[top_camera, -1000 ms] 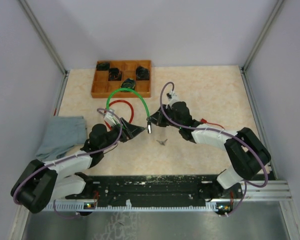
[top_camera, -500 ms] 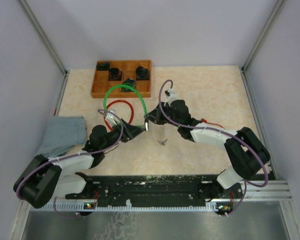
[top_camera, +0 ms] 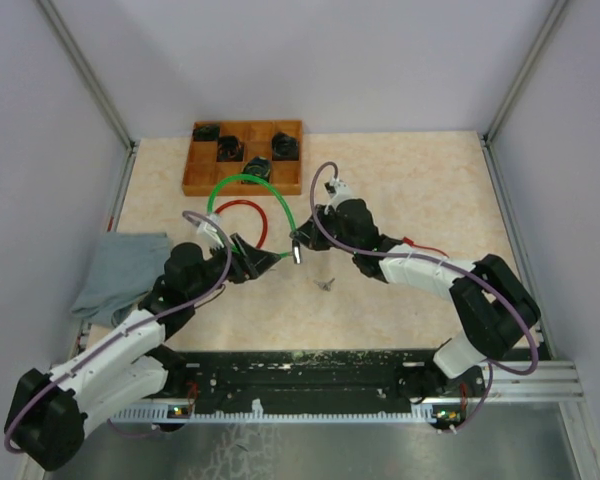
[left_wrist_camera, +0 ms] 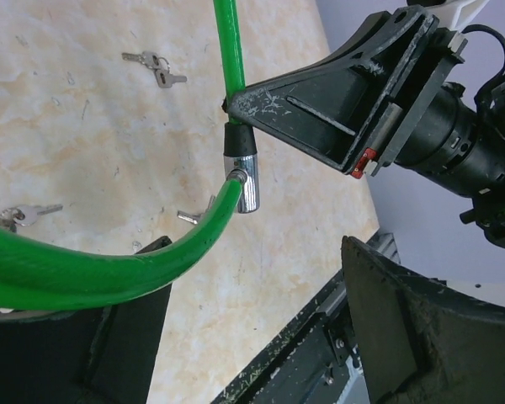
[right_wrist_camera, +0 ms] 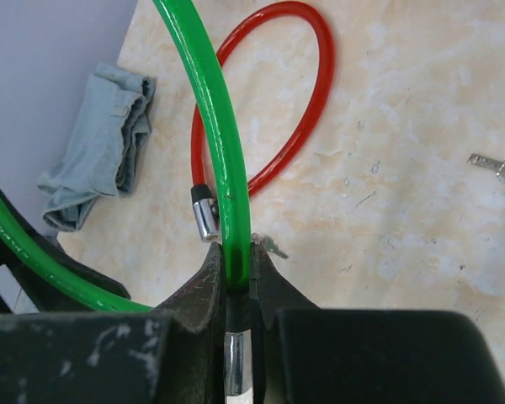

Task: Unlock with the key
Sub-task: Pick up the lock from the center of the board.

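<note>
A green cable lock loops up off the table. My right gripper is shut on the cable's end, just above the silver lock barrel; the cable is pinched between the fingertips, with the barrel below them. My left gripper is open, its jaws wide apart, just left of the barrel. The other end of the cable lies across its left finger. A small key lies on the table below the barrel and also shows in the left wrist view.
A red cable lock lies behind the green one. Loose keys lie on the table. A wooden tray with black items stands at the back. A blue-grey cloth lies at the left edge.
My left arm has stretched out and its gripper has drawn slightly left. The green loop has swung a little left. My right gripper has stayed shut on the cable end.
</note>
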`<state>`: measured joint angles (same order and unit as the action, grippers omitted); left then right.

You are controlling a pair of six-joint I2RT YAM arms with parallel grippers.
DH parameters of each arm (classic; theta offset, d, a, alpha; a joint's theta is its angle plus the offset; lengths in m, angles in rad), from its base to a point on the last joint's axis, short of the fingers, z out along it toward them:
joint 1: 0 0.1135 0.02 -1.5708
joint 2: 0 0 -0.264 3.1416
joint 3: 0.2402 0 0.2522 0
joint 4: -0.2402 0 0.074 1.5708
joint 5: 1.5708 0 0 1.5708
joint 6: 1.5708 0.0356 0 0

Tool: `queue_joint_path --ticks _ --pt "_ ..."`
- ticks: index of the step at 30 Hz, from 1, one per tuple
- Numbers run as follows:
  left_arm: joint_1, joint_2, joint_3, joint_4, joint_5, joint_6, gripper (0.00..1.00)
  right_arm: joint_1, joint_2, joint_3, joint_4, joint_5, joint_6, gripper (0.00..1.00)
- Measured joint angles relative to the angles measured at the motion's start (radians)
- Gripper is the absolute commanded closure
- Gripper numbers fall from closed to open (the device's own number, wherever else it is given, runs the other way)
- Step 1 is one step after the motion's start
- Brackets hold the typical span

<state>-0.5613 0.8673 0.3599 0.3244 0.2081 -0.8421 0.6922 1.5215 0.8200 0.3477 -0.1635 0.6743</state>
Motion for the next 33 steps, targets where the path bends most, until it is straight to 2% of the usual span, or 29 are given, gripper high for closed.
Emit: queue_joint_path --ticks 10,13,18,21,24,33 --pt "0.000 -0.008 0.249 -0.439 0.006 0.139 0.16 -0.011 0.000 0.033 -0.068 0.038 -0.082 1.00" --pt "0.000 -0.018 0.302 -0.529 -0.016 0.167 0.16 -0.030 0.000 0.033 -0.103 0.040 -0.108 1.00" --pt "0.000 -0.055 0.303 -0.612 -0.063 0.182 0.16 -0.055 0.000 0.033 -0.158 0.045 -0.155 1.00" --pt "0.000 -0.046 0.296 -0.599 -0.061 0.185 0.16 -0.060 0.000 0.033 -0.185 0.034 -0.181 1.00" --pt "0.000 0.002 0.276 -0.505 -0.031 0.182 0.17 -0.060 0.000 0.033 -0.196 0.008 -0.195 1.00" --pt "0.000 0.320 0.227 -0.142 0.118 0.130 0.27 -0.050 0.003 0.034 -0.185 -0.076 -0.202 1.00"
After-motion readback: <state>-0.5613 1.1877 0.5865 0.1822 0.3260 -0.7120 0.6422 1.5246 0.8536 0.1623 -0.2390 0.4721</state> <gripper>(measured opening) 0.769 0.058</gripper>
